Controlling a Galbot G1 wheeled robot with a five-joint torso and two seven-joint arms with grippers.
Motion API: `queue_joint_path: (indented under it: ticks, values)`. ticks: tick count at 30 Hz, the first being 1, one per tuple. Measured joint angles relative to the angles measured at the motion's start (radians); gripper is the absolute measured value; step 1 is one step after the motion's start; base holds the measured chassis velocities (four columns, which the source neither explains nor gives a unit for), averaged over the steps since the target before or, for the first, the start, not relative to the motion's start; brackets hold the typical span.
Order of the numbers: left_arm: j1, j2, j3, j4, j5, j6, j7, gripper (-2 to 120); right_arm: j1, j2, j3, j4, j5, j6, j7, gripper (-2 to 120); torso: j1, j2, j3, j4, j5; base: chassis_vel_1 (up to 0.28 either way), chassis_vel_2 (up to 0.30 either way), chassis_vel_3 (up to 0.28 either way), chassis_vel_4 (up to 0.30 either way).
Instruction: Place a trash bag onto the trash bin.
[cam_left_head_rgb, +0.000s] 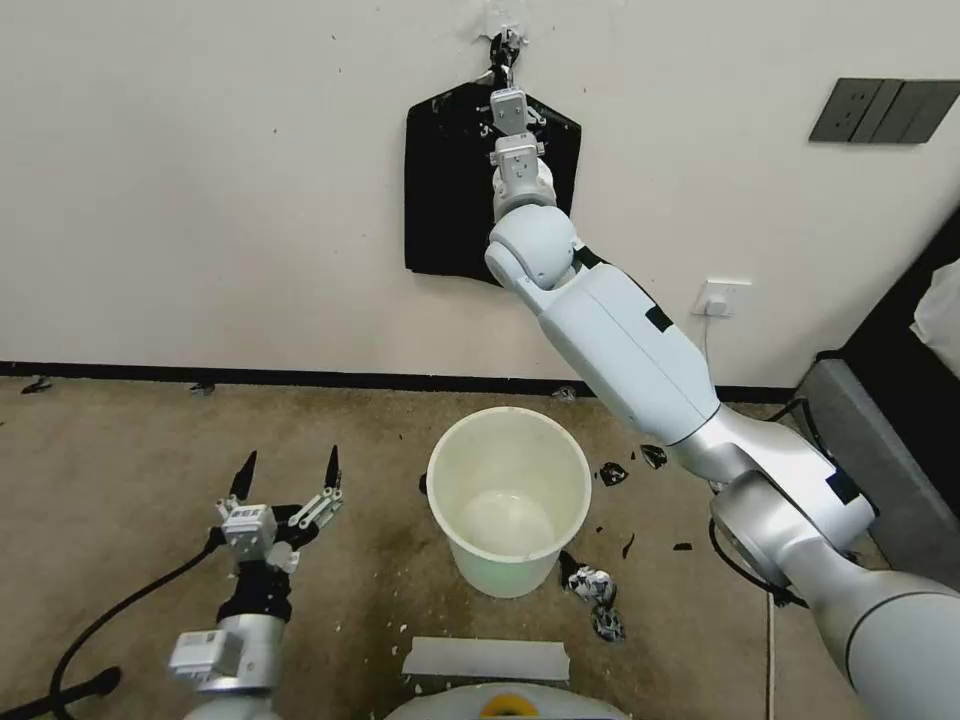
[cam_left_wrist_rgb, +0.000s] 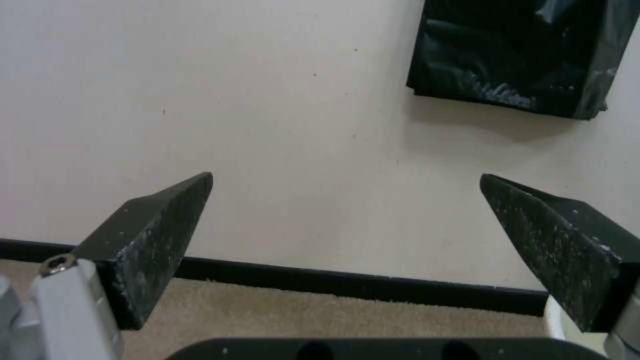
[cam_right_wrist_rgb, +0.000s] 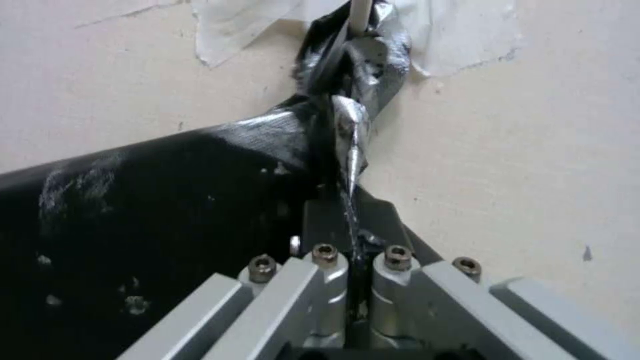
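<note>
Right gripper (cam_left_head_rgb: 508, 100) is stretched up to the wall, its fingers pressed together on a thin glossy fold of black plastic just under the knotted top of the black bundle (cam_left_head_rgb: 445, 190) that hangs there. In the right wrist view the pinched fold (cam_right_wrist_rgb: 350, 150) runs up from between the closed fingers to the knot, which is held by torn pale tape (cam_right_wrist_rgb: 460, 35) stuck on the wall. The right arm crosses above the trash bin (cam_left_head_rgb: 508, 500) and covers part of the bundle. Whether the pinched fold belongs to a single trash bag or to the bundle's outer layer cannot be told.

Left gripper (cam_left_head_rgb: 288, 470) hovers well above the carpet to the left of the bin, fingers spread wide and holding nothing; its wrist view looks at the wall, the black baseboard (cam_left_wrist_rgb: 347, 285) and the bundle's lower corner.

The bin stands upright and unlined on the carpet. Small black scraps (cam_left_head_rgb: 612, 473) lie to its right, a crumpled black-and-silver piece (cam_left_head_rgb: 595, 590) sits near its base, and a pale flat strip (cam_left_head_rgb: 488, 658) lies in front of it. A wall outlet (cam_left_head_rgb: 724, 297) and a dark switch plate (cam_left_head_rgb: 880, 110) sit further right. No writing is readable.
</note>
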Motion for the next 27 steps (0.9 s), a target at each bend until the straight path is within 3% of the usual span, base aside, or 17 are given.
queue_joint_path:
  ticks: [27]
  values:
    - [-0.002,-0.005,0.017,-0.007,0.013,0.002,0.001,100,-0.19,-0.149,-0.012,0.27,0.003,-0.035,0.01,0,0.0,0.0,0.0,-0.0001,0.0001,0.0,0.0,0.0,0.0]
